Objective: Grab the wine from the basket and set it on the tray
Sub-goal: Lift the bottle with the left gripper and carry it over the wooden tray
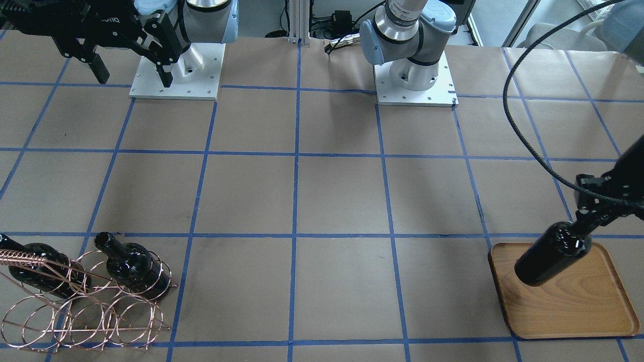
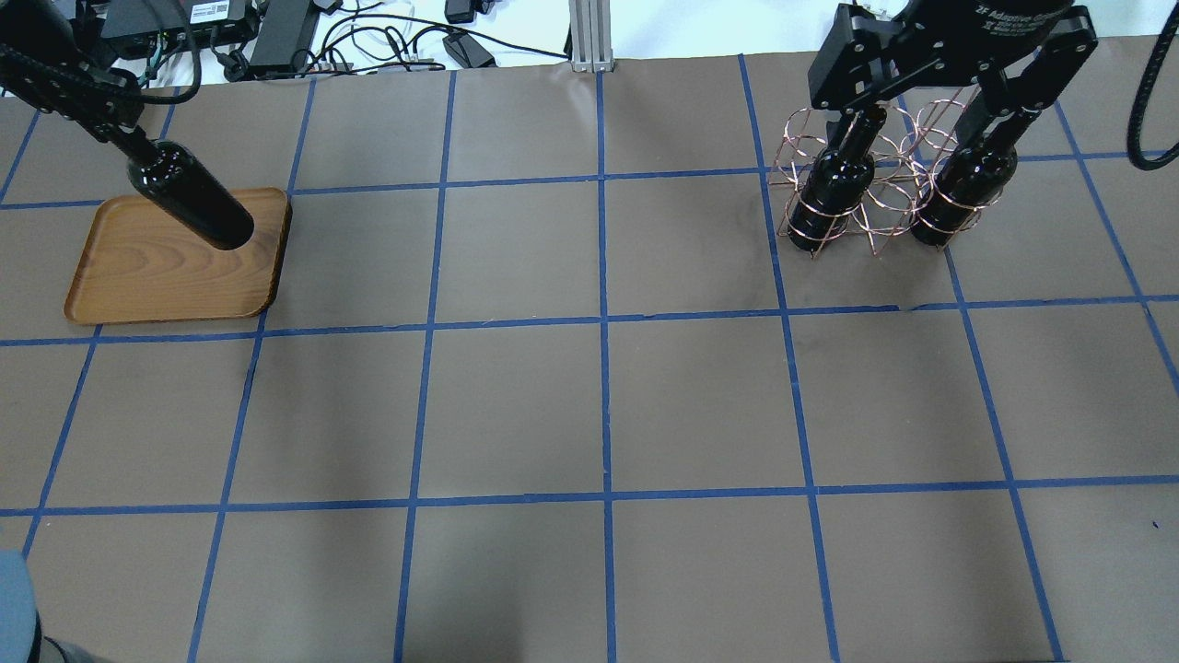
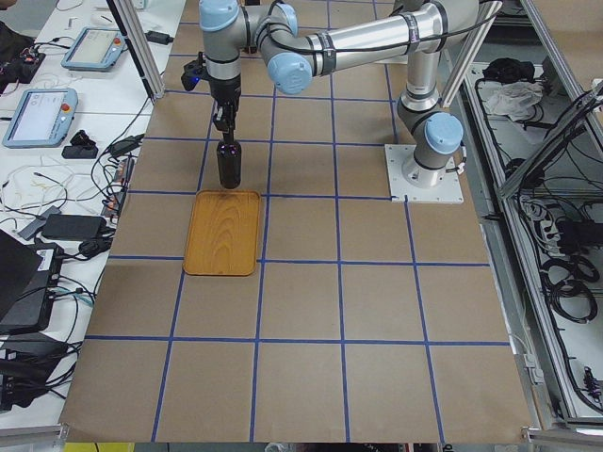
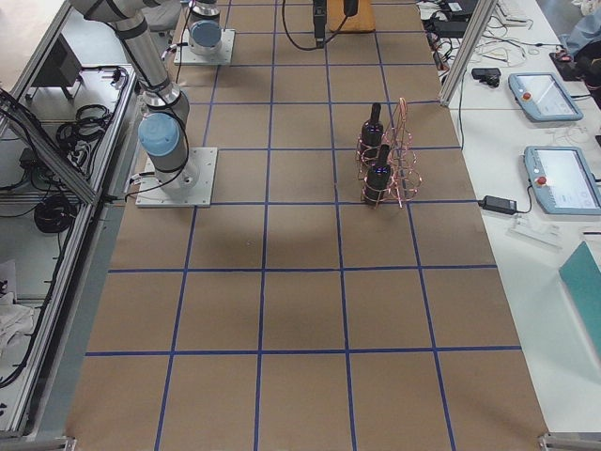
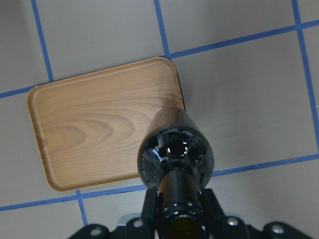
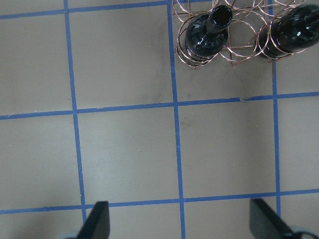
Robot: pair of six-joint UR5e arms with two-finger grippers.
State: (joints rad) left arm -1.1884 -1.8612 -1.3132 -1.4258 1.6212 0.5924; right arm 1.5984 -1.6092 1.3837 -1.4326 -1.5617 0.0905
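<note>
My left gripper (image 1: 589, 215) is shut on the neck of a black wine bottle (image 1: 552, 254). It holds the bottle upright in the air over one corner of the wooden tray (image 1: 568, 307). In the left wrist view the bottle (image 5: 174, 154) hangs over the tray's (image 5: 99, 129) edge. Two more black bottles (image 2: 834, 189) (image 2: 967, 184) stand in the copper wire basket (image 2: 875, 216). My right gripper (image 2: 930, 120) is open and empty, high above the table on the near side of the basket. The right wrist view shows both bottles (image 6: 207, 35) (image 6: 294, 32).
The brown table has blue tape grid lines (image 2: 603, 322). The two arm bases (image 1: 415, 75) (image 1: 176, 75) stand on white plates at the robot's edge. Cables and devices (image 2: 276, 32) lie beyond the far table edge.
</note>
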